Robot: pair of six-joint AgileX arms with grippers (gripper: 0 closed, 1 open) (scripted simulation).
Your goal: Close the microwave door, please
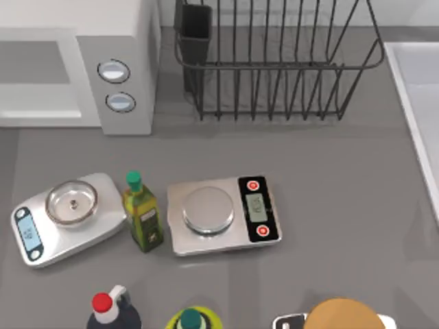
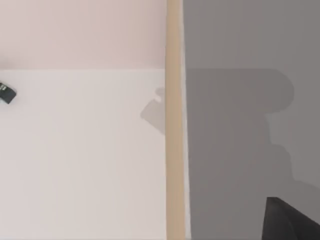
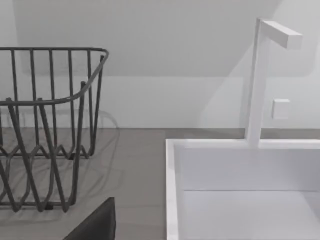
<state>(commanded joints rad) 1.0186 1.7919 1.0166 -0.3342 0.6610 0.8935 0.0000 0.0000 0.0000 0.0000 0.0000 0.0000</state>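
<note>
Grey desk (image 1: 343, 178): microwave (image 1: 116, 41) at far left, door (image 1: 34, 75) flush; dish rack (image 1: 274, 62) beside it; two scales (image 1: 219, 216) and oil bottle (image 1: 140, 216) in front. Hand states: cannot tell.

A dark, near-black wedge of the left arm's finger (image 2: 290, 222) juts into one corner of the left wrist view, matte and smooth, its edge straight. A similar charcoal, angular piece of the right arm's finger (image 3: 97, 225) shows in the right wrist view, plain and unmarked, without visible screws or cables.
</note>
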